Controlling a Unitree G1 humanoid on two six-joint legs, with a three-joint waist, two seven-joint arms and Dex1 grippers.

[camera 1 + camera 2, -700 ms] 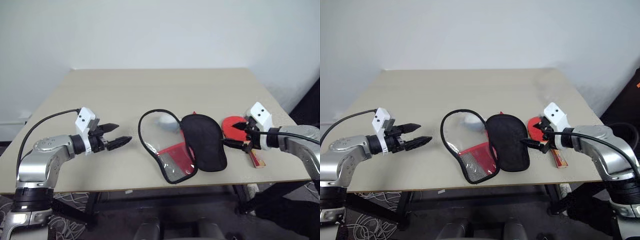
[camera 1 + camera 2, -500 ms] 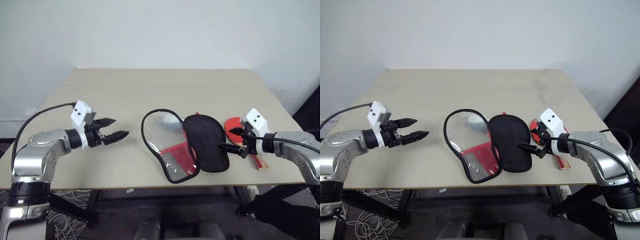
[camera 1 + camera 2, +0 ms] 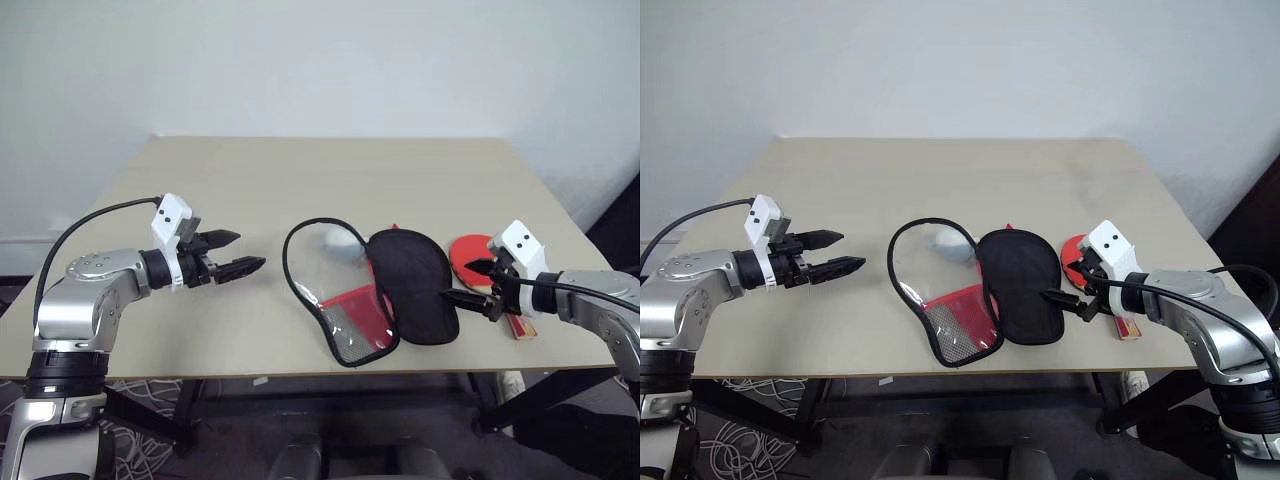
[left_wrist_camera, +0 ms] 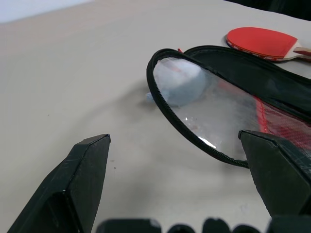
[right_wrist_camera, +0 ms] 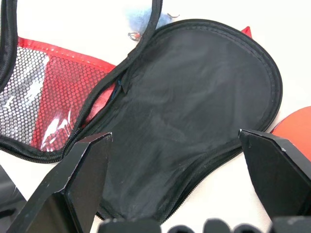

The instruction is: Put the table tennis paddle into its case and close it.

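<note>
While the left gripper (image 3: 238, 254) hovers spread and empty, the case (image 3: 375, 290) lies unzipped off its tips; right gripper (image 3: 472, 283), also wide, hangs over the flap, paddle (image 3: 468, 251) just behind it. Risk: snagging fabric instead.

I can read no text, number or brand anywhere. The case (image 5: 73, 102) carries whitish marks under its mesh, perhaps a logo, but I cannot make out any letters.
</note>
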